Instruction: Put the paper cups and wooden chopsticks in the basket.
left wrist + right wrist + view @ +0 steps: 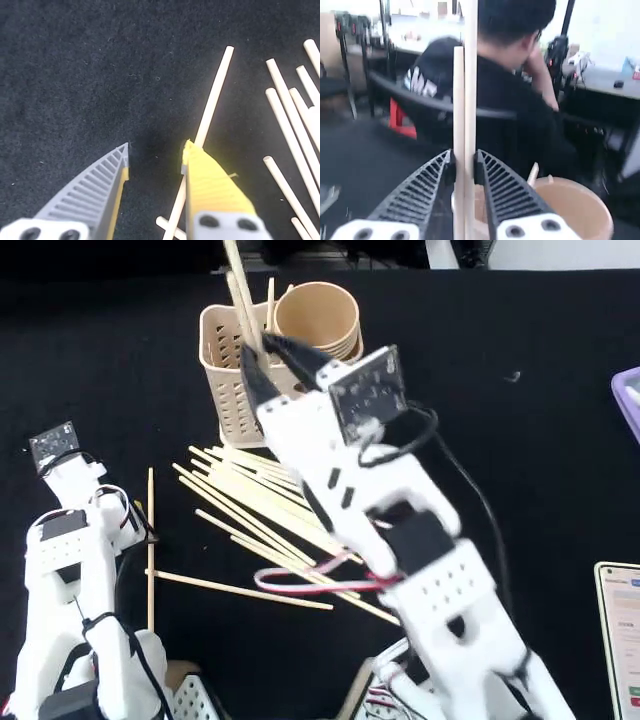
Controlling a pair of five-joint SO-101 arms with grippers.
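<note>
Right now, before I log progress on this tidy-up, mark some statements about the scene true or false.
1. The right gripper is shut on two chopsticks by the basket. True.
2. The left gripper is open over the table. True.
3. The paper cups lie on the table. False: the paper cups sit stacked in the basket.
4. Every chopstick is already in the basket. False: many loose chopsticks lie on the table.

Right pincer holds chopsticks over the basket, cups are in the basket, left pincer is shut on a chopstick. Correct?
No: the left pincer is open, with a chopstick lying by it, ungripped, as the left wrist view shows. The rest stands: the right pincer holds chopsticks over the basket, and the cups are in it.
</note>
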